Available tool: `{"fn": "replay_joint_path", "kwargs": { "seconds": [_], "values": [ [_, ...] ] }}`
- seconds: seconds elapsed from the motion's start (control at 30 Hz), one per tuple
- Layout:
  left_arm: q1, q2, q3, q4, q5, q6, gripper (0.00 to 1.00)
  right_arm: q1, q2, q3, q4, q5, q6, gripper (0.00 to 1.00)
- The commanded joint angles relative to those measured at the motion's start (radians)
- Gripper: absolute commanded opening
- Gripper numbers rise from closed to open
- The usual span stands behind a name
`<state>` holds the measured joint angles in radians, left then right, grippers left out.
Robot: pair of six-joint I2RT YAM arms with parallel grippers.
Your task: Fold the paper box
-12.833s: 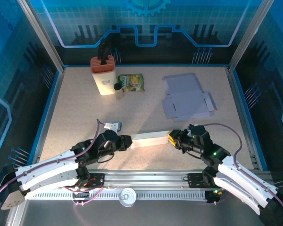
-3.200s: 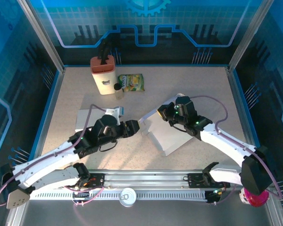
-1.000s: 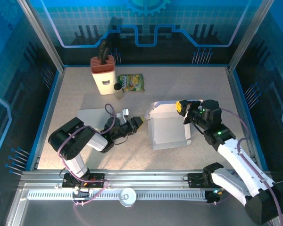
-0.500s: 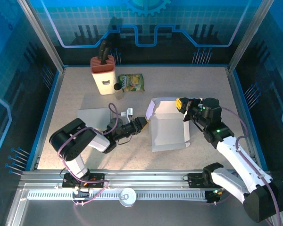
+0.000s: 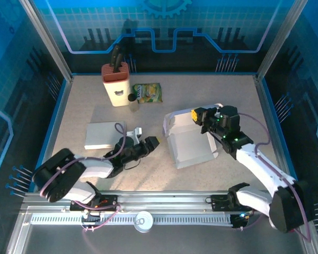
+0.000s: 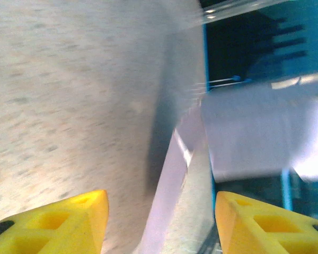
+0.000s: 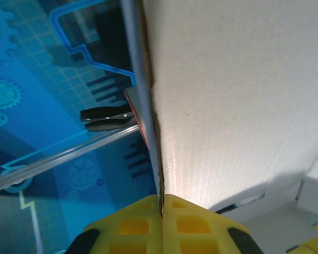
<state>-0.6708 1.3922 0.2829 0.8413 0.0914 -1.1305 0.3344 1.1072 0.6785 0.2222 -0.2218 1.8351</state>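
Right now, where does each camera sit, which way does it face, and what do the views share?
Top external: above and behind the arms, facing down on the table; left gripper and right gripper show.
Left wrist: low, facing across the table at the paper box; its open yellow fingers show.
Right wrist: close against a box wall; its fingers pinch the edge.
Shared: all three see the paper box.

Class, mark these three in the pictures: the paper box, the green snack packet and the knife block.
paper box (image 5: 189, 145), top external view, on its flat base panel.
green snack packet (image 5: 147, 93), top external view, middle of its front.
knife block (image 5: 116, 94), top external view, on its cream side.
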Motion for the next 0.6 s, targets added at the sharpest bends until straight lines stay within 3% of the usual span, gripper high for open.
{"fn": "replay_joint_path", "kwargs": {
  "seconds": [0.0,0.23,0.43,0.57],
  "values": [
    [-0.005,-0.146,-0.047,-0.303,-0.096,0.089,0.57,0.036,0.043,0.003,0.144,-0.034,-0.108,0.0],
    [0.016,-0.525,0.025,-0.839,-0.228,0.279,0.66,0.111,0.134,-0.046,0.213,-0.008,-0.183,0.0],
    [0.16,-0.488,0.061,-0.844,-0.067,0.435,0.66,0.139,0.231,-0.098,0.327,-0.032,-0.211,0.0],
    [0.162,-0.376,0.1,-0.775,-0.017,0.557,0.59,0.145,0.269,-0.118,0.375,-0.051,-0.214,0.0]
  ]
}}
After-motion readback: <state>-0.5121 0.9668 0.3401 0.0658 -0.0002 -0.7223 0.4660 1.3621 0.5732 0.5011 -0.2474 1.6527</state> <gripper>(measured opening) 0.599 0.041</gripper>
